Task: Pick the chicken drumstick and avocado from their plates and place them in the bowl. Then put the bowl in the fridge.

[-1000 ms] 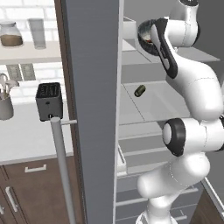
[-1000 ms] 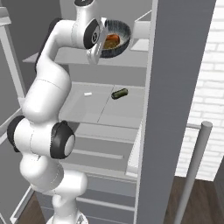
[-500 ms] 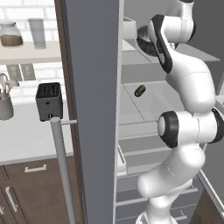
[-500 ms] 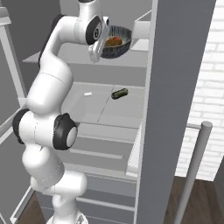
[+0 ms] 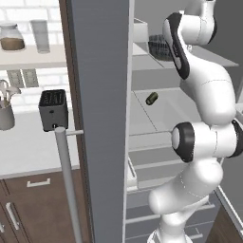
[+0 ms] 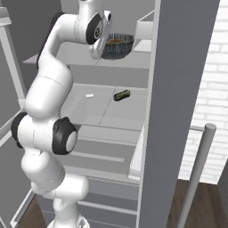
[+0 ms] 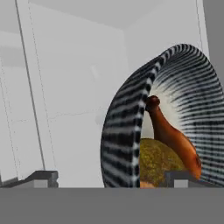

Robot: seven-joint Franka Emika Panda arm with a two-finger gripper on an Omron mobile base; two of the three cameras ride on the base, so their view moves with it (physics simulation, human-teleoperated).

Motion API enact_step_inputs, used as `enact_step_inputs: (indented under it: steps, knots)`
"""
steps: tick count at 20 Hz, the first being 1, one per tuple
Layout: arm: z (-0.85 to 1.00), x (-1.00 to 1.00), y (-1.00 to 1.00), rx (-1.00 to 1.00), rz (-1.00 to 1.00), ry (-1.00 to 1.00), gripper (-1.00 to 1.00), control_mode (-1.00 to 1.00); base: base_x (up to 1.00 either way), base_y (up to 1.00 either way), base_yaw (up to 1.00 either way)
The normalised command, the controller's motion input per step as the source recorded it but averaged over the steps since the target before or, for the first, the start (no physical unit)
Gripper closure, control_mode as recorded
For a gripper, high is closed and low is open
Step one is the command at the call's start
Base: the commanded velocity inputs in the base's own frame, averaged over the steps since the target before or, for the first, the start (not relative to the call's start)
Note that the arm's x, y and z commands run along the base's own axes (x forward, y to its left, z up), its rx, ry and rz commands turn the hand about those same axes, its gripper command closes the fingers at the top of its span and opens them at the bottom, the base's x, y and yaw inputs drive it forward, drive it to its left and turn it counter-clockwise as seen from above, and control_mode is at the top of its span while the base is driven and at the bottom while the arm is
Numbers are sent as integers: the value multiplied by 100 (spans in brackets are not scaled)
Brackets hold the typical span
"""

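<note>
We are letting go: our claw (image 7: 109, 178), pinching the bowl's (image 6: 116, 45) rim a second ago, is now standing wide open. The bowl is sitting on the fridge's (image 6: 107, 113) top shelf, at three o'clock, holding chicken drumstick (image 7: 173, 135) and avocado (image 7: 156, 164). We think the job is nearly finished.

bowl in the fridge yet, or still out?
In: the bowl sits on the fridge's upper shelf, drumstick and avocado inside.

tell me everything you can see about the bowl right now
The bowl is round, dark grey and ribbed outside, pale inside. It sits upright on the fridge's upper shelf, beside the robot's hand. In the hand view the chicken drumstick and the avocado lie inside it. The gripper's fingertips stand apart on either side of its rim, open.
</note>
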Motion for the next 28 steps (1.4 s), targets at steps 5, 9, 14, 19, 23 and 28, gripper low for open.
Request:
enact_step_inputs:
  steps: [5, 9, 14, 19, 23, 28]
  knots:
    - [-22, -46, -1, 1, -11, -46, -100, -100, 0, 0, 0]
    - [4, -96, 0, 3, -13, -38, -100, -100, 0, 0, 0]
    - [5, -100, 0, 9, -21, -22, -100, -100, 0, 0, 0]
    - [1, -100, 0, 22, -22, -9, -100, -100, 0, 0, 0]
    - [0, -100, 0, 31, -19, -1, -100, -100, 0, 0, 0]
    - [0, -100, 1, 36, -14, 0, -100, -100, 0, 0, 0]
